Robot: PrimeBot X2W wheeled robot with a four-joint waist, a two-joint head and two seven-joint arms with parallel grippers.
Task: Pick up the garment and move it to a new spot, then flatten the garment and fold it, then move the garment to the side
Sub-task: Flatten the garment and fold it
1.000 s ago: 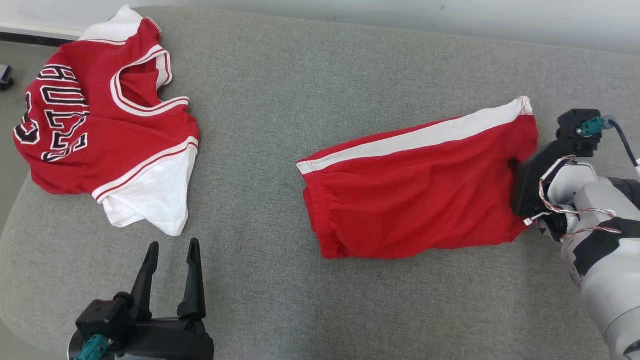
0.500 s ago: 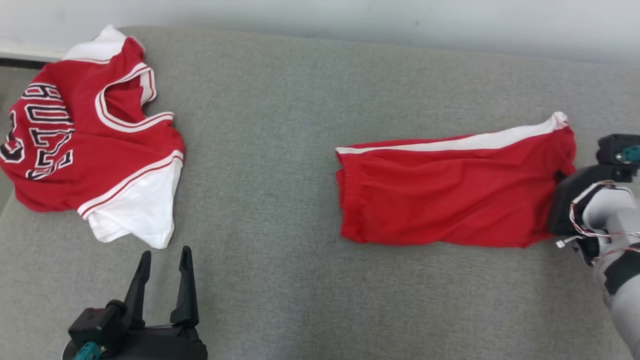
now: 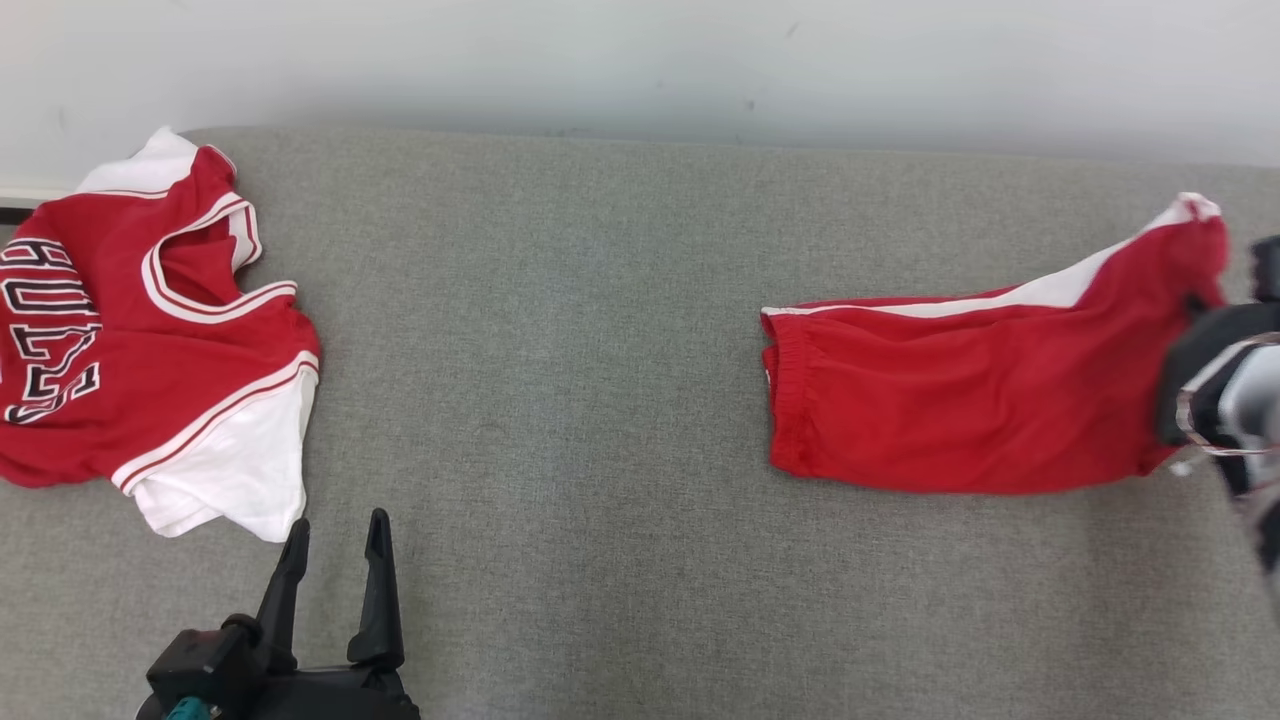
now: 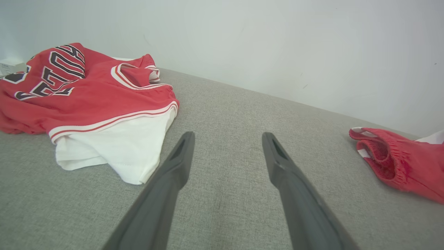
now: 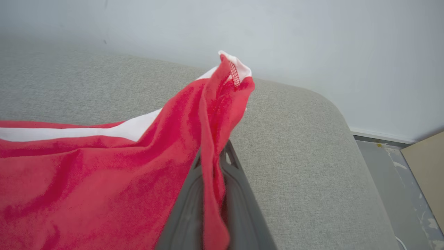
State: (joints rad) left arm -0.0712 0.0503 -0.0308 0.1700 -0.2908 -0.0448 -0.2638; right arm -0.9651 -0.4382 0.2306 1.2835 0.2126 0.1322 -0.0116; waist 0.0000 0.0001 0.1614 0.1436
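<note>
So the big grey cushion [image 3: 600,350] takes up most of the head view, with a plain pale wall [image 3: 600,60] running along its 12 o'clock side. Over at 9 o'clock there's a red and white jersey [image 3: 150,340] lying crumpled on the fabric. It has black-outlined lettering on the part nearest the frame edge and a white panel trailing toward 6 o'clock. The one that matters is the red shorts [image 3: 960,410] with the white side stripe, and they're out at 3 o'clock, well apart from the jersey. The elastic waistband end points toward 9 o'clock and lies on the cushion. The leg end at 3 o'clock is lifted off the surface, and a white corner pokes up around 2 o'clock. That raised end is in the right gripper [image 5: 213,156]. In the right wrist view its two dark fingers are squeezed narrow with a fold of red cloth running between them, so it's pinching the shorts by the leg end. In the head view its dark body and some wiring show up blurry at the 3 o'clock edge. The left gripper [image 3: 338,522] is down at 7 o'clock, fingers spread wide with just bare cushion between them, pointing toward 12 o'clock. Its tips are just beside the jersey's white corner.
</note>
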